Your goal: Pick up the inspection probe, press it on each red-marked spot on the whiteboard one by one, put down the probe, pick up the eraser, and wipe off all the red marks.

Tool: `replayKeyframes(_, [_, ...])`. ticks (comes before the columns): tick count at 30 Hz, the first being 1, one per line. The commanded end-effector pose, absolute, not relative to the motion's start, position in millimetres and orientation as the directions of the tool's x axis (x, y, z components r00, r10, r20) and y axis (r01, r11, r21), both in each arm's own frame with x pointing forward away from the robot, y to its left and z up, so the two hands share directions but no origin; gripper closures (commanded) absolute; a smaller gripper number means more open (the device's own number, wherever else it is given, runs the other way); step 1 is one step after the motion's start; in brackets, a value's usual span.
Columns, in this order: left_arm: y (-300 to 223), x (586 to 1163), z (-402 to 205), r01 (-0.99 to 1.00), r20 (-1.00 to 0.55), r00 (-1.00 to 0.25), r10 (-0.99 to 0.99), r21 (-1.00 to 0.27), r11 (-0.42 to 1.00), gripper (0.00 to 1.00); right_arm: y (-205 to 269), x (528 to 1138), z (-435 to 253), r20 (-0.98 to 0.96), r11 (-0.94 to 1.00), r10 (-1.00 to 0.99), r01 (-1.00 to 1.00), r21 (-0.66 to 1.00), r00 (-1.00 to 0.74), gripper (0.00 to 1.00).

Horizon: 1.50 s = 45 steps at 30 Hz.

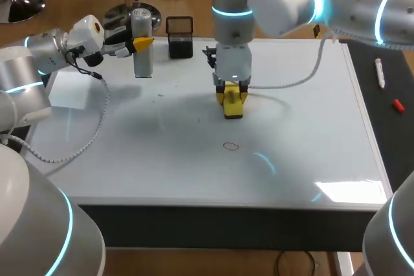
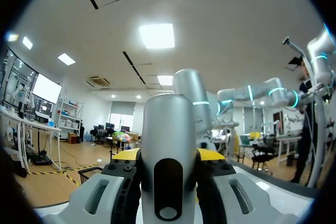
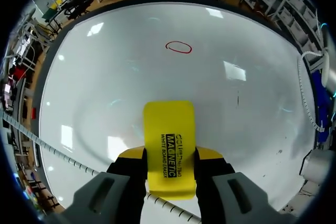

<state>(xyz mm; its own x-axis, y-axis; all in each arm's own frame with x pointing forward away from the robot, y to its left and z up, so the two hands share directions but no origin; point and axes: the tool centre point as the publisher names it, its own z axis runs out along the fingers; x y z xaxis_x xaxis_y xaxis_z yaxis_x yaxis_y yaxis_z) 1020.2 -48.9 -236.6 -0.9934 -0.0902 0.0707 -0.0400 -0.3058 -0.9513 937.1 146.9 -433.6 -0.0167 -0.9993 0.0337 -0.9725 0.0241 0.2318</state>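
Jaws on both arms are closed on something. The left gripper (image 1: 143, 43) clamps the inspection probe (image 1: 142, 63), a silver cylinder standing upright at the whiteboard's (image 1: 194, 172) far edge, with a finger on either side. In the left wrist view the probe (image 2: 168, 145) fills the narrow gap between the yellow tips of the left gripper (image 2: 168, 157). Whether its foot touches the board cannot be told.

The right gripper (image 1: 233, 97) points straight down near the middle of the board, its fingers pressed against the two sides of the yellow eraser (image 1: 233, 110). In the right wrist view the eraser (image 3: 169, 129) juts out ahead of the right gripper (image 3: 169, 157) (the pads sit a moderate way apart, set by the block's width).

In the head view, one red mark (image 1: 231, 146), a small oval outline, lies on the board at six o'clock from the eraser, apart from it. It shows ahead of the eraser in the right wrist view too (image 3: 178, 48). The probe stands at ten o'clock from the eraser, well apart. A black holder (image 1: 180, 38) sits just beside the probe at three o'clock.
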Motion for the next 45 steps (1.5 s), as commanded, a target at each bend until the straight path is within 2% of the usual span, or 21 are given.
replayKeyframes(1, [-50,1019,-235,-0.038,0.070,-0.993,-0.094,-0.952,-0.305,1.00,124,937,-447,0.040,0.050,-0.998,-0.970,0.236,-0.042,1.00])
replayKeyframes(9, [-50,1019,-235,-0.038,0.070,-0.993,-0.094,-0.952,-0.305,1.00,94,940,-444,0.071,0.108,-0.993,-0.967,0.229,-0.093,1.00])
replayKeyframes(36, [-50,1019,-235,-0.038,0.070,-0.993,-0.094,-0.952,-0.305,1.00,45,981,-382,0.082,0.171,-0.983,-0.980,0.106,-0.163,1.00])
replayKeyframes(45, [-50,1019,-235,-0.038,0.070,-0.993,-0.094,-0.952,-0.305,1.00,-1,1021,-381,0.099,0.249,-0.966,-0.964,0.096,-0.240,1.00])
